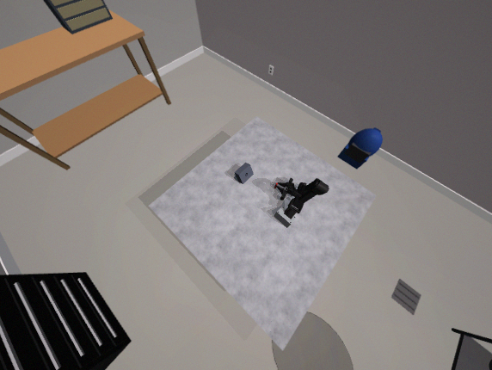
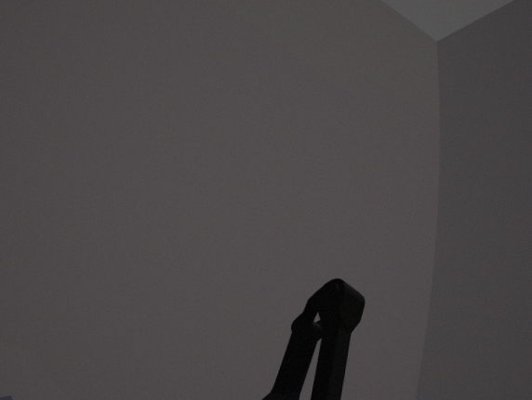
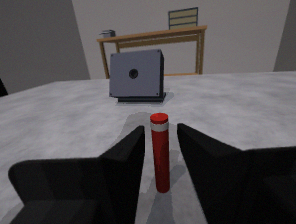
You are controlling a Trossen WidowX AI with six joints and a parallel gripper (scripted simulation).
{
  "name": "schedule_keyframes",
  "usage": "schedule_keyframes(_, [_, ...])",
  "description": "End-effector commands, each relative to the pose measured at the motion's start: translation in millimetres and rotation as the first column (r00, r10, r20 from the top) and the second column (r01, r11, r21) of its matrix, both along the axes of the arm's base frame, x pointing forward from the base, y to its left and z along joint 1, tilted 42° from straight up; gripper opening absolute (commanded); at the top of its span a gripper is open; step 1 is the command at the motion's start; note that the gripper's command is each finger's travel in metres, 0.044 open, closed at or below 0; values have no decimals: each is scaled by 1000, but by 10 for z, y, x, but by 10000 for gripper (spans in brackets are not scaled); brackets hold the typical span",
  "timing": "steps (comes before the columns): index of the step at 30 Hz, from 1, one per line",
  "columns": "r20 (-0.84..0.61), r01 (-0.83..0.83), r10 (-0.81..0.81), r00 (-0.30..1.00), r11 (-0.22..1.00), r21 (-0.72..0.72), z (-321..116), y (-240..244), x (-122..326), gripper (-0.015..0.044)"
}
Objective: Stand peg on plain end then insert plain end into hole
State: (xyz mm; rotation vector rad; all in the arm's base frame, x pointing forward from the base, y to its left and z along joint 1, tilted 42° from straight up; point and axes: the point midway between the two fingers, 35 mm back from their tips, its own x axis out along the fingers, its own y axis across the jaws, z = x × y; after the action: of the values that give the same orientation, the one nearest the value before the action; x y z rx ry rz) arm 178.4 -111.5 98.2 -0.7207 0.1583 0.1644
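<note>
The red peg (image 1: 276, 185) (image 3: 161, 160) stands upright between the fingers, its white band near the top; its plain lower end appears to be on the table. My gripper (image 1: 279, 188) (image 3: 160, 129) is open a little, with a gap between each fingertip and the peg in the wrist view. The sloped grey panel (image 1: 241, 173) (image 3: 122, 86) stands beyond the peg, slightly left in the wrist view. Its hole (image 1: 246, 174) (image 3: 133, 74) is a dark round opening near the middle of the face and is empty. The exterior view shows only part of the arm, not the peg.
The arm's base (image 1: 284, 218) sits on the mottled grey table top (image 1: 241, 241). A wooden shelf table (image 1: 99, 43) (image 3: 150, 36) stands far behind the panel. A blue helmet-like object (image 1: 365, 141) is beyond the table's edge.
</note>
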Motion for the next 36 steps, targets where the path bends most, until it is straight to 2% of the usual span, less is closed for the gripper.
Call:
schedule_keyframes(1, [0, 0, 0, 1000, 1000, 0, 0, 0, 0, 130])
schedule_keyframes(7, [0, 0, 0, 1000, 1000, 0, 0, 0, 0, 130])
schedule_keyframes(19, [0, 0, 0, 1000, 1000, 0, 0, 0, 0, 440])
schedule_keyframes(27, [-37, -16, 16, 999, 1000, -6, 58, 49, 68, 440])
schedule_keyframes(32, [-116, -42, 38, 992, 999, -32, 324, 278, 249, 440])
schedule_keyframes(36, [-125, -36, 30, 992, 998, -48, 593, 521, 306, 440])
